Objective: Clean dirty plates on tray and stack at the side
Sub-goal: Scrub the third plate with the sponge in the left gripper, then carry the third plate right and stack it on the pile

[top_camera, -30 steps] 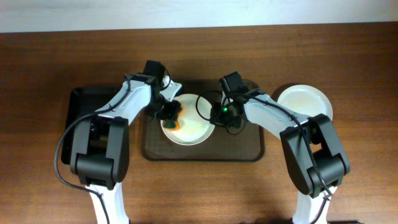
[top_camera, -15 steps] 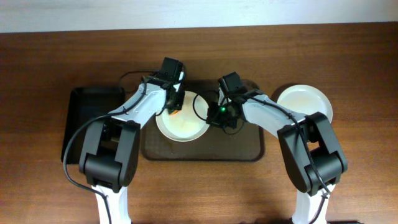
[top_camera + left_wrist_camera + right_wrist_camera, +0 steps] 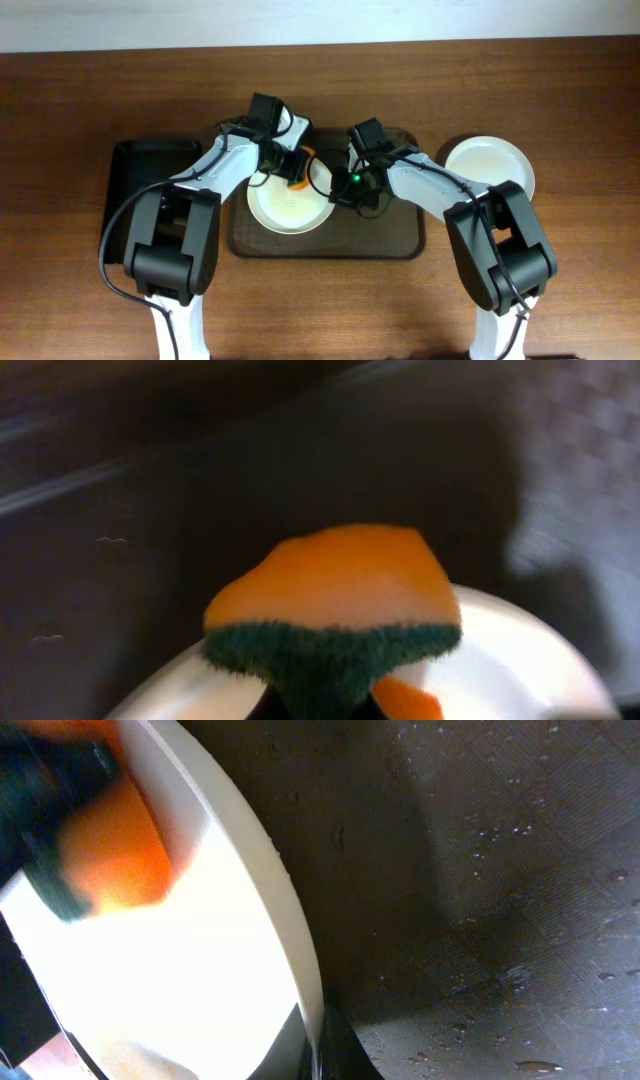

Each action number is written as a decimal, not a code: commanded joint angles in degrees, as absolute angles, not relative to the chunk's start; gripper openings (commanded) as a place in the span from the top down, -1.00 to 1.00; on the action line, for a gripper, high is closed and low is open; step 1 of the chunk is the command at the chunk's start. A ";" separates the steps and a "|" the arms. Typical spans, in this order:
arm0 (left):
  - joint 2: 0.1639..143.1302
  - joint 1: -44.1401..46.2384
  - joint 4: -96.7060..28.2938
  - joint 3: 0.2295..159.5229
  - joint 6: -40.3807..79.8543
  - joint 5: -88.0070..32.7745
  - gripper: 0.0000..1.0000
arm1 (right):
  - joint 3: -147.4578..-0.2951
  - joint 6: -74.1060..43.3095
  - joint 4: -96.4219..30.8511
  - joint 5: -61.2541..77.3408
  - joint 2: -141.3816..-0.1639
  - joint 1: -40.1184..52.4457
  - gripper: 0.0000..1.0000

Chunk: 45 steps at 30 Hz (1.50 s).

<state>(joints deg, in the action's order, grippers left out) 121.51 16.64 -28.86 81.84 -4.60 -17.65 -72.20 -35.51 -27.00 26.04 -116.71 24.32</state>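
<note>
A: Two plates in sight, no third. Between the right jaws, the dirty plate [image 3: 285, 205], lying over the tray [image 3: 400, 240]. Well out past the outer side of those jaws, a pale plate [image 3: 490, 165] on the bare table [image 3: 560, 280], set aside as done by the look of it.

B: How wide on the right gripper [image 3: 342, 192]?

A: Nearly closed, only the rim's thickness between the jaws, going by the wrist view. Pinched there to steady the plate, and seemingly to tip it toward the other arm. Cannot swear to the tilt.

B: And the left gripper [image 3: 293, 175]?

A: Clamped on the sponge [image 3: 335, 590], orange body out ahead of the jaws, green scouring face apparently toward the jaws. Fingers themselves hidden beneath it, so grip judged from how it sits.

B: Why that way round?

A: Soft side onto the sauce, presumably. Note the orange patch [image 3: 405, 695] just under the sponge, close to the jaws: sauce or a sponge corner, hard to tell. Wiping likely not yet finished.

B: Risks?

A: Rim sliding out of so thin a pinch under sideways scrubbing. Better light strokes. Black tray [image 3: 140, 190] far beyond the left jaws, not involved.
</note>
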 commanded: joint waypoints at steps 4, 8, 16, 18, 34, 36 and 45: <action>125.89 16.45 -44.73 79.81 14.79 21.74 1.00 | -71.24 -34.28 -27.99 25.04 -118.56 24.36 0.92; 125.89 16.45 -53.65 79.81 -5.34 -16.56 1.00 | -71.24 -34.28 -28.03 25.06 -118.58 24.36 0.92; 125.89 16.45 -55.00 88.14 -7.40 -29.47 1.00 | -71.24 -34.28 -28.03 25.08 -118.56 24.36 0.92; 125.89 15.92 -55.20 96.33 -5.48 -23.57 1.00 | -71.24 -34.26 -28.05 25.06 -118.56 24.36 0.92; 125.91 9.37 -78.06 127.44 -1.23 -8.97 1.00 | -73.47 -22.59 -45.91 -51.81 -87.92 39.77 0.92; 125.91 9.47 -78.08 127.44 -1.23 -8.97 1.00 | -73.45 -19.70 -46.11 -67.66 -88.18 48.86 0.92; 125.91 9.47 -78.11 127.44 -1.26 -8.97 1.00 | -73.45 -30.09 -48.69 -35.20 -88.20 43.33 0.92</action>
<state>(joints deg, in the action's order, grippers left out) 126.13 9.30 -78.24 127.04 -1.91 -9.13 -72.90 -25.41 -48.62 -57.19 -88.95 49.19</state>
